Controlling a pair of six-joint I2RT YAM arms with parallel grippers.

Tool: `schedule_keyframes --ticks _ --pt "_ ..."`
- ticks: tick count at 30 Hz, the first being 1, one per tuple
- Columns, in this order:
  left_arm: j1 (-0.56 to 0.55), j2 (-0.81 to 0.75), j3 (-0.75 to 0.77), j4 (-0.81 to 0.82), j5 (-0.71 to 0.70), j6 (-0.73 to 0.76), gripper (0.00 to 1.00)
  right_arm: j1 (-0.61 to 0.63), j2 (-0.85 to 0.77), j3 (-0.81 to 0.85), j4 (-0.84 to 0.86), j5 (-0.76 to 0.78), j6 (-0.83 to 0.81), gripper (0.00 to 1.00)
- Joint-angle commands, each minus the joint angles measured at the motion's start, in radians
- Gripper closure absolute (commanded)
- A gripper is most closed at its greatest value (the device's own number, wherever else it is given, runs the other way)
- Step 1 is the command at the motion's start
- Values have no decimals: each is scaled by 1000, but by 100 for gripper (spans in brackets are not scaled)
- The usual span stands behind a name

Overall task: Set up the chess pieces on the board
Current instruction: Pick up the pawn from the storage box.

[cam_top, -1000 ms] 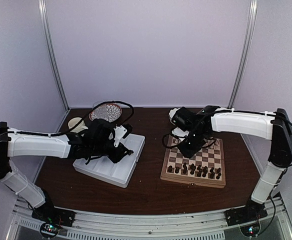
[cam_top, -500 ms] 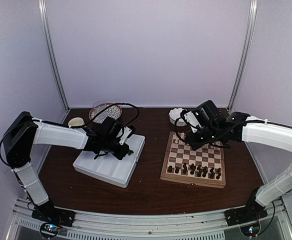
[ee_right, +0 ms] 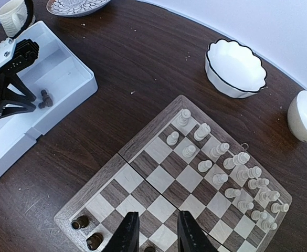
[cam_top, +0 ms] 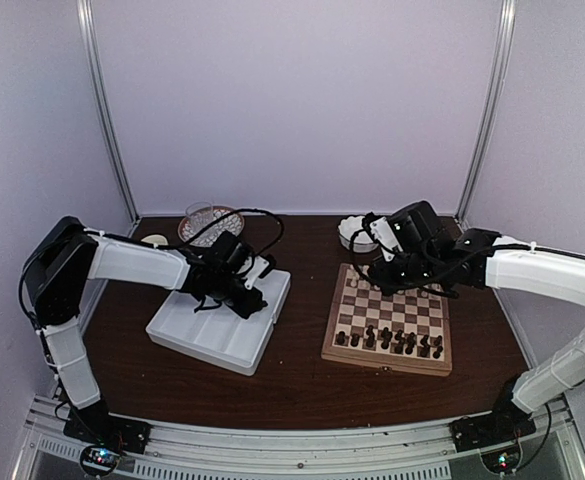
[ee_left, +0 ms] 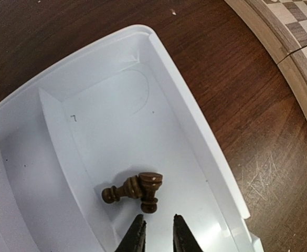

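Two dark brown chess pieces [ee_left: 135, 189] lie tipped over and touching in a compartment of the white tray [ee_left: 106, 63]. My left gripper [ee_left: 157, 224] hovers just short of them, open and empty; it also shows in the top view [cam_top: 253, 303]. More dark pieces [cam_top: 387, 340] stand along the near edge of the board [cam_top: 334, 352]. My right gripper [ee_right: 157, 219] is open and empty above the board's middle squares [ee_right: 166, 178]. Two dark pieces [ee_right: 87, 231] stand at its near left corner. The cream chessmen [ee_right: 232, 173] fill the far rows.
A white scalloped bowl [ee_right: 234, 68] and a cream cup [ee_right: 305, 115] stand behind the board. A patterned plate [cam_top: 212, 222] and a cream mug [cam_top: 154, 241] stand behind the tray. Bare dark table [cam_top: 297, 380] lies between tray and board.
My right gripper has drawn back from the board's near squares toward its far side and risen. My left arm has changed posture; its gripper has stayed over the tray's right compartment.
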Motion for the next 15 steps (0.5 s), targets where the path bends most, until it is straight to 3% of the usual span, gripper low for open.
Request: schedule_keyframes --ticks 1,15 --pt "5 43 50 -31 32 0 81 5 6 3 12 43 12 72" --pt "5 142 128 -93 -24 30 81 5 -5 -8 27 17 17 73"
